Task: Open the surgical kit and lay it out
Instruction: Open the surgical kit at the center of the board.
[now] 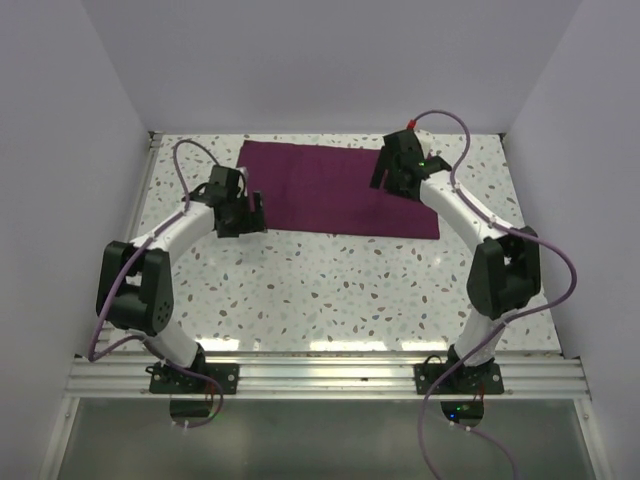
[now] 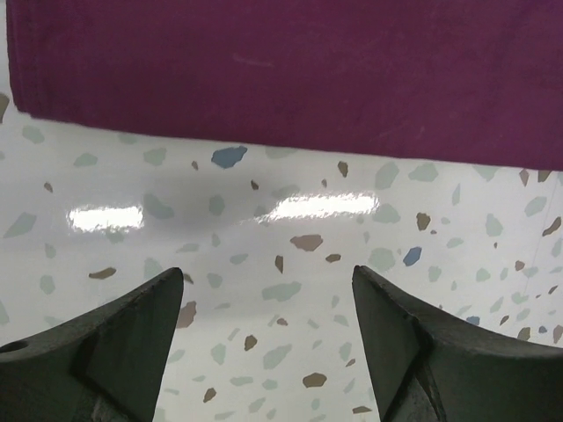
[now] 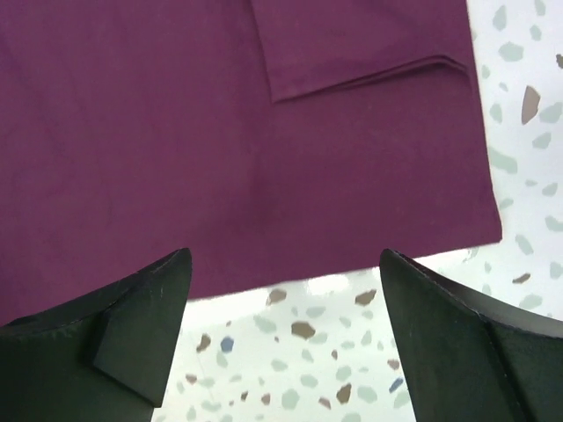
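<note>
The surgical kit shows only as a dark purple cloth (image 1: pixel 330 185), lying flat at the back of the speckled table. A folded flap (image 3: pixel 352 44) lies on top of the cloth near one of its corners. My left gripper (image 1: pixel 252 212) hovers at the cloth's left edge, open, with only bare table between its fingers (image 2: pixel 268 299); the cloth's hem (image 2: pixel 290 70) is just beyond the tips. My right gripper (image 1: pixel 384 172) hangs over the cloth's right part, open and holding nothing (image 3: pixel 286 281). Its tips hover inside the cloth's edge (image 3: pixel 220 149).
Pale walls (image 1: pixel 60 150) close in the table on the left, back and right. An aluminium rail (image 1: pixel 320 375) carries both arm bases along the near edge. Purple cables (image 1: pixel 560 290) loop beside each arm. Speckled tabletop (image 1: pixel 330 290) lies between the arms.
</note>
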### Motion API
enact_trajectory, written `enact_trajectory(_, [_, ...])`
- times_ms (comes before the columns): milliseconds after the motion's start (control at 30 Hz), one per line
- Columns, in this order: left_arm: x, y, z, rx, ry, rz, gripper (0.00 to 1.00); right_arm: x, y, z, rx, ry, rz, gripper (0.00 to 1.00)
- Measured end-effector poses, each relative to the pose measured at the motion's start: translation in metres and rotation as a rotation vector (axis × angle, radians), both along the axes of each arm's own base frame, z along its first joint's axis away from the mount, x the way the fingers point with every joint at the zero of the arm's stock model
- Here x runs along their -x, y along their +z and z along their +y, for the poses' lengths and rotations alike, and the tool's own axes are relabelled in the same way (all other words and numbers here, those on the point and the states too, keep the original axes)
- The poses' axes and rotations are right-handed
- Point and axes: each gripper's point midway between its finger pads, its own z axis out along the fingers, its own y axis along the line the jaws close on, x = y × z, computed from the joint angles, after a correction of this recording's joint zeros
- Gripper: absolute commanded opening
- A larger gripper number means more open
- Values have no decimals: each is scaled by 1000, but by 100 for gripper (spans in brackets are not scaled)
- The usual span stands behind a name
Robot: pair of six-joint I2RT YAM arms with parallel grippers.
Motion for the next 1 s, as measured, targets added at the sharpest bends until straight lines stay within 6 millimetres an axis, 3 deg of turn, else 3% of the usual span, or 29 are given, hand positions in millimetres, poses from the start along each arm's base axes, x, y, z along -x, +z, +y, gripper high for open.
enact_trajectory(133, [19, 0, 8, -21, 5, 11, 82, -20, -25, -20, 15, -56, 40, 92])
enact_trajectory(367, [48, 1, 20, -52, 15, -1, 82, -27, -88, -57, 9, -171, 162, 91])
enact_trajectory(533, [68, -17, 24, -61, 11, 52, 82, -35, -115, -62, -10, -198, 184, 91])
enact_trajectory(733, [72, -21, 25, -66, 0, 67, 82, -51, -130, -67, -37, -214, 170, 89])
enact_trajectory(1000, [74, -29, 24, -70, -3, 94, 82, -79, -124, -77, -114, -249, 60, 86])
